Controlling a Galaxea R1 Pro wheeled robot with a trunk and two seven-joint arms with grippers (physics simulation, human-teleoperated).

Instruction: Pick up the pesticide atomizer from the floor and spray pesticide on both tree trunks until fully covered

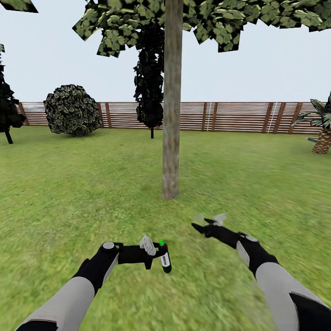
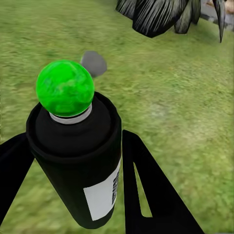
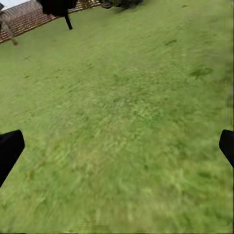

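The pesticide atomizer [image 1: 164,258] is a small black can with a white label and a green ball on top. My left gripper [image 1: 156,253] is shut on it, low over the lawn and a short way in front of the tree trunk [image 1: 171,138]. In the left wrist view the atomizer [image 2: 78,161] stands upright between the black fingers [image 2: 151,195]. The mottled grey-brown trunk rises straight to a leafy canopy [image 1: 211,23]. To the right of the atomizer my right gripper [image 1: 209,222] is open and holds nothing; its wrist view has only grass between the fingertips [image 3: 9,151].
A brown slat fence [image 1: 230,117] runs along the back of the lawn. A round shrub [image 1: 72,110] and a dark conifer [image 1: 149,82] stand before it, a short palm [image 1: 322,133] at the far right. Open grass lies around the trunk.
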